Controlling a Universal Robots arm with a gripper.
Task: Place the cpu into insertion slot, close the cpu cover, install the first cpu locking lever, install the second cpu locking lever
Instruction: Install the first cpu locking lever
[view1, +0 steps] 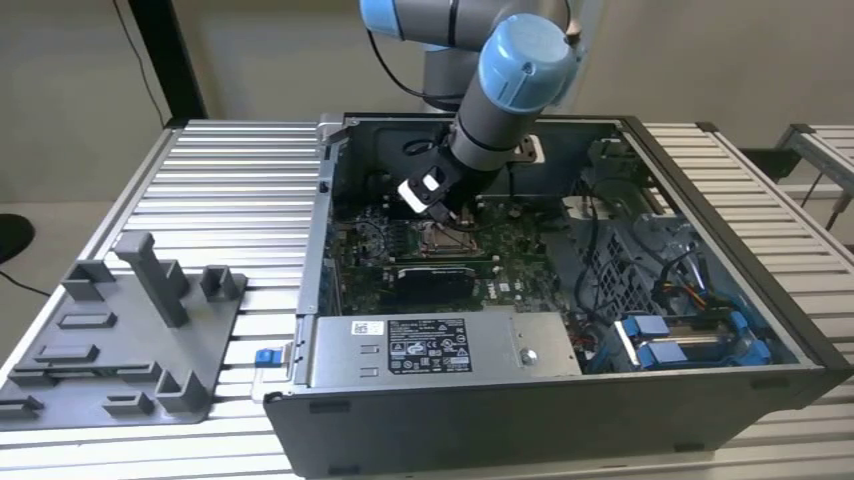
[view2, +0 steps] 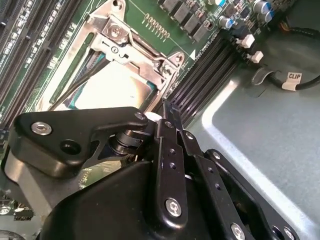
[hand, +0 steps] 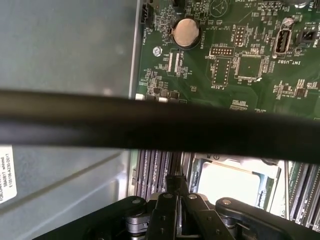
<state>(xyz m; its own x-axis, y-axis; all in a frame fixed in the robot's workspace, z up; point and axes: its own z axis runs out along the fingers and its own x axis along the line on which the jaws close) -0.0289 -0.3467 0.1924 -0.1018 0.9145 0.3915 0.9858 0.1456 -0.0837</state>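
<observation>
The cpu (view2: 112, 85) shows its pale silvery top in the insertion slot (view1: 447, 238) on the green board. The cpu cover (view2: 131, 44), a silver frame, lies down around it. One thin dark lever rod slants across one side of the socket. My gripper (view2: 165, 106) hangs just above the socket's edge, on the side of the black memory slots. Its black fingers are shut, with nothing visible between them. In the first wrist view the gripper (hand: 175, 181) sits beside the cpu (hand: 232, 182). In the exterior view the gripper (view1: 451, 212) reaches down into the open computer case.
A grey power supply box (view1: 427, 345) with a white label stands at the case front. Blue drive bays (view1: 681, 345) sit on the exterior view's right. A grey fixture tray (view1: 120, 340) lies on the table. A thick black cable (hand: 160, 122) crosses the first wrist view, below a coin battery (hand: 186, 32).
</observation>
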